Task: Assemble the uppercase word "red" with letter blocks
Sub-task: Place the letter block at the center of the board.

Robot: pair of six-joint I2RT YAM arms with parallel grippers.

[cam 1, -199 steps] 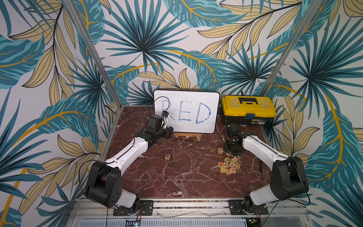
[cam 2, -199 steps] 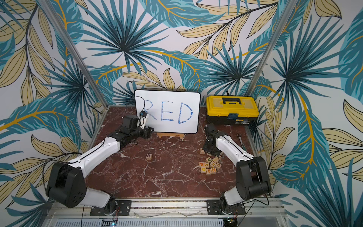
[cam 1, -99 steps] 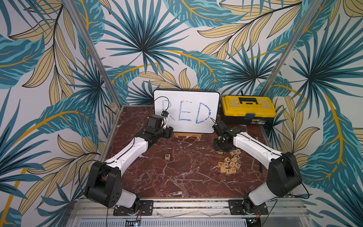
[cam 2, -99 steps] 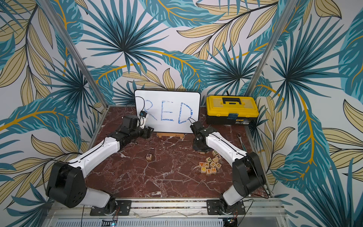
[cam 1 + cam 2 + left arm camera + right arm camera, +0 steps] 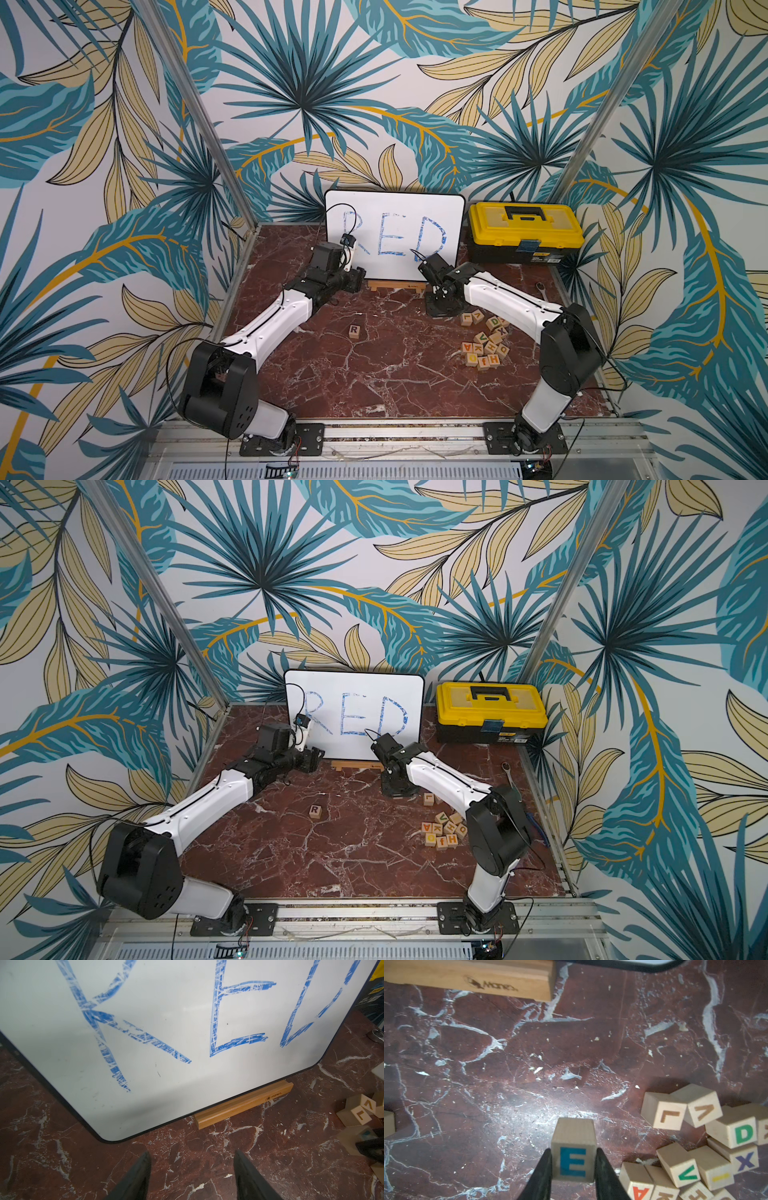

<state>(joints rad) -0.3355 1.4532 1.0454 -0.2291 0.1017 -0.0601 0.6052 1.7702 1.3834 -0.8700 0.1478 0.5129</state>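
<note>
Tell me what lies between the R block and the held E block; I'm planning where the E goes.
Only bare marble tabletop lies between the R block and the E block in the right gripper, seen in both top views.

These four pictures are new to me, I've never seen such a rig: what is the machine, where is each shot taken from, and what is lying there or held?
Two white robot arms stand on a marble-patterned table. Both top views look down from overhead at the whole scene; the other two come from cameras on each arm's wrist. At the back, a whiteboard reads RED in blue, beside a yellow toolbox. An R block sits alone; a pile of letter blocks, including a green D block, lies near the right arm. The right gripper has its fingers shut on an E block. The left gripper is open, holding nothing, facing the whiteboard.
</note>
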